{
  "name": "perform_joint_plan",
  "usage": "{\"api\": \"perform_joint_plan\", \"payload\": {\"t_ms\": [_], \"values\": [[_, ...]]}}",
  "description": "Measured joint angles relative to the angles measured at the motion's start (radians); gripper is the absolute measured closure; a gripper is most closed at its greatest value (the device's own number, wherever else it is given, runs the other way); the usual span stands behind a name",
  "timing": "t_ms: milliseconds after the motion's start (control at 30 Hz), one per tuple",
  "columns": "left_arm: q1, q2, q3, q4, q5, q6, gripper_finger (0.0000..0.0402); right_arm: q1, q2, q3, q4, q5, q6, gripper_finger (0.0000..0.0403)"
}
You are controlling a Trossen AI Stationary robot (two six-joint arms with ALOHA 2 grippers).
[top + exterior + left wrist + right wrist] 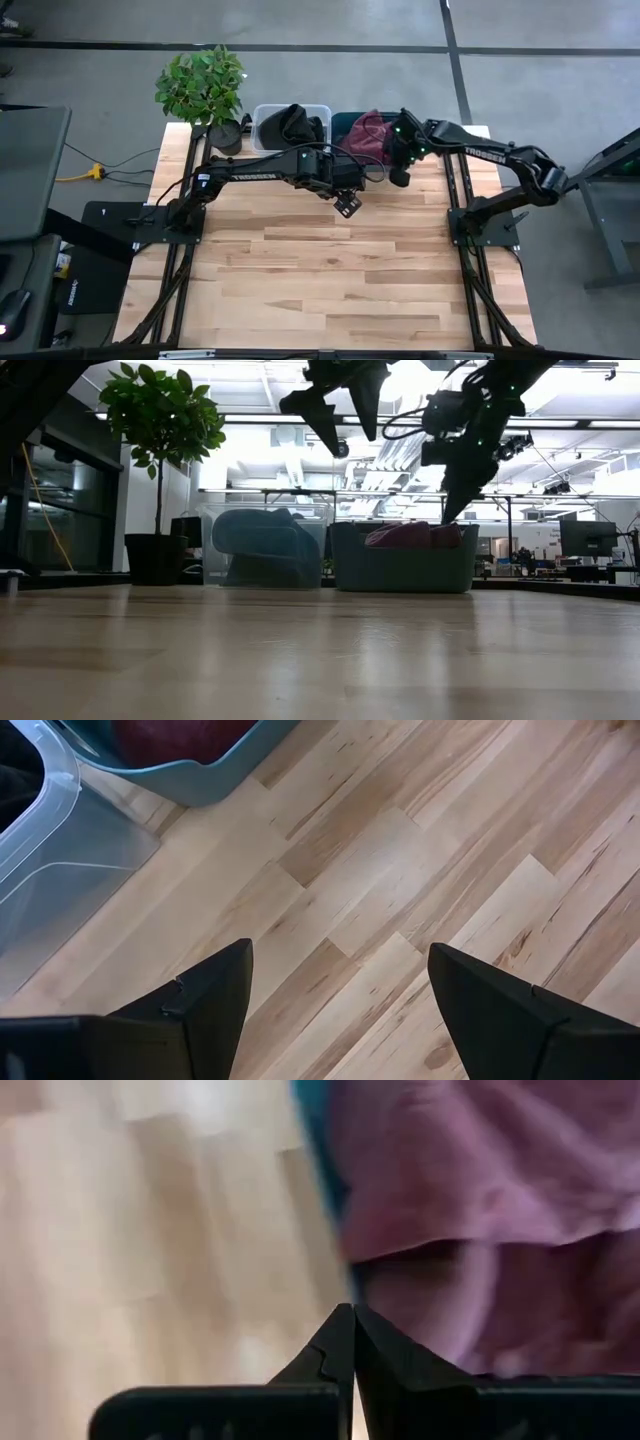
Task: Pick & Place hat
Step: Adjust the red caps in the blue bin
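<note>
From above, my left gripper (347, 203) hangs over the pale wooden table (320, 280), just near of the bins. My right gripper (399, 176) sits at the near right edge of the teal plastic bin (345, 125) holding the maroon cloth hat (368, 135); a clear plastic bin (262, 120) of dark fabric stands to its left.

At table level, both grippers are raised above the bins.

My left wrist shows fingers (200, 995) spread wide over bare wood.

My right wrist shows fingers (335, 1345) pressed together, empty.
</note>
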Motion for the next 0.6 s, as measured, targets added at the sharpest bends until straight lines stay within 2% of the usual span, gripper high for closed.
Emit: {"api": "perform_joint_plan", "payload": {"t_ms": [400, 500, 600], "values": [[0.0, 0.0, 0.0, 0.0, 0.0, -0.003, 0.0118, -0.003, 0.006, -0.034, 0.119, 0.265, -0.102, 0.0403], [0.0, 0.0, 0.0, -0.001, 0.0, -0.003, 0.0118, -0.005, 0.007, -0.034, 0.148, 0.303, -0.095, 0.0403], [0.0, 0.0, 0.0, -0.001, 0.0, -0.003, 0.0118, -0.005, 0.006, -0.029, 0.145, 0.285, -0.092, 0.0403]]}}
